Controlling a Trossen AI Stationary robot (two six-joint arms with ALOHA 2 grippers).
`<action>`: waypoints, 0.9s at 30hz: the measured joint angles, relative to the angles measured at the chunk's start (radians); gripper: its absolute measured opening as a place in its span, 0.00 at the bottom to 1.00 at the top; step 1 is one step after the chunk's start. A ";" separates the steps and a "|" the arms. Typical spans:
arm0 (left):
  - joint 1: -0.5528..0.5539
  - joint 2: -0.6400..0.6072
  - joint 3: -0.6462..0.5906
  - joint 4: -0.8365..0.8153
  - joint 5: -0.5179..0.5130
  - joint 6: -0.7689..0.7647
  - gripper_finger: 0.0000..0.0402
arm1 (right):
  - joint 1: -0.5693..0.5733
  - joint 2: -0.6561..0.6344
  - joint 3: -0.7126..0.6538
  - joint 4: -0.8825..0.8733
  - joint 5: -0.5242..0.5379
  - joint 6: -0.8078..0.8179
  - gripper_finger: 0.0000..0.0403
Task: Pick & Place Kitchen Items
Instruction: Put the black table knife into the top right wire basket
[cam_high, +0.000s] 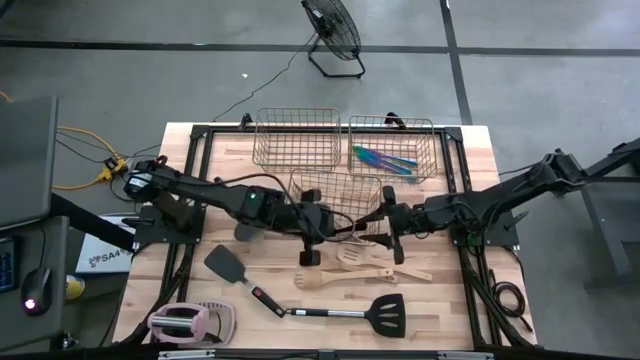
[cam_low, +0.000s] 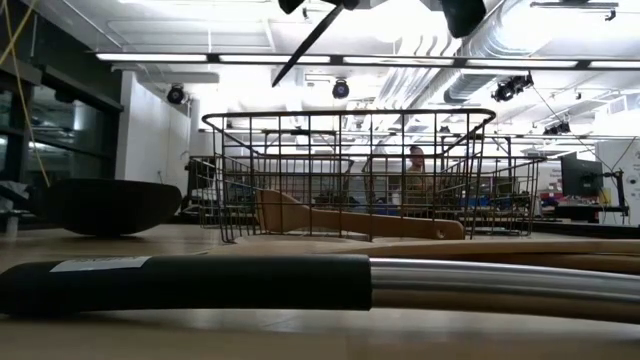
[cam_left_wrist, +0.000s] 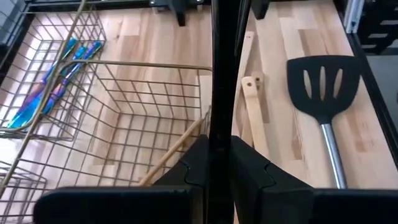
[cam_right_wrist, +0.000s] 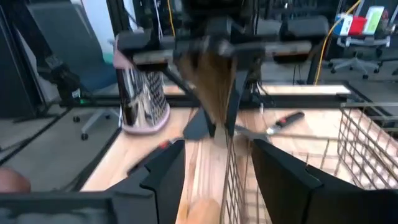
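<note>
Your left claw (cam_left_wrist: 219, 146) is clamped on the thin black handle of a long utensil (cam_left_wrist: 224, 62). In the left wrist view the handle runs straight up the frame between the two dark fingers. Its working end is not clear in any view.

A pale wooden spatula (cam_low: 290, 212) lies inside the copper wire basket at the centre of the worktop (cam_high: 335, 173). Its blade is at the left of the low view and its handle slopes off to the right through the wires.

Your right claw (cam_right_wrist: 214, 155) sits at that basket's right side, facing the left claw across it. Its fingers are partly open. A rounded wooden end shows low in the frame between them, and you can't tell whether it touches either finger.

In the high view, both claws meet near the middle of the frame, just below the central basket. Below them, more pale wooden spoons and spatulas (cam_high: 360, 270) lie loose on the wooden worktop (cam_high: 440, 310). A black solid spatula (cam_high: 225, 264) lies lower left of centre, and a black slotted spatula with a metal handle (cam_high: 388, 313) lies at lower centre.

The thin iridescent purple-teal pieces (cam_high: 383, 158) rest in the upper right copper basket (cam_high: 392, 120). A third copper basket (cam_high: 297, 112) stands to its left. A pink-and-white gadget (cam_high: 190, 322) sits at the lower left corner.
</note>
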 joint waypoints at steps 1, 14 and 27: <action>0.000 0.000 0.000 0.001 0.000 0.005 0.08 | 0.000 0.008 0.000 0.023 0.000 -0.001 0.44; -0.001 0.000 0.000 0.047 -0.005 0.024 0.08 | 0.000 0.108 0.000 0.326 -0.057 -0.061 0.44; -0.001 0.000 0.000 0.102 -0.015 0.032 0.08 | 0.000 0.126 0.000 0.435 -0.052 -0.120 0.41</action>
